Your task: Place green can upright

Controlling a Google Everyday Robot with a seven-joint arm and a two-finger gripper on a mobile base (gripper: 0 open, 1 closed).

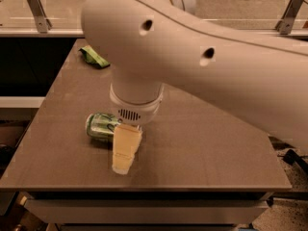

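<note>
The green can [101, 125] lies on its side on the brown table [207, 143], left of the middle, with its left end showing. My gripper [125, 153] hangs straight down from the big white arm [192, 57]. It stands at the can's right end and covers that part. I cannot tell whether it touches the can.
A crinkled green snack bag [94, 57] lies at the table's back left, partly hidden behind the arm. The table's front edge [144, 189] runs just below the gripper. A dark gap lies left of the table. A rail with metal posts [36, 6] runs behind.
</note>
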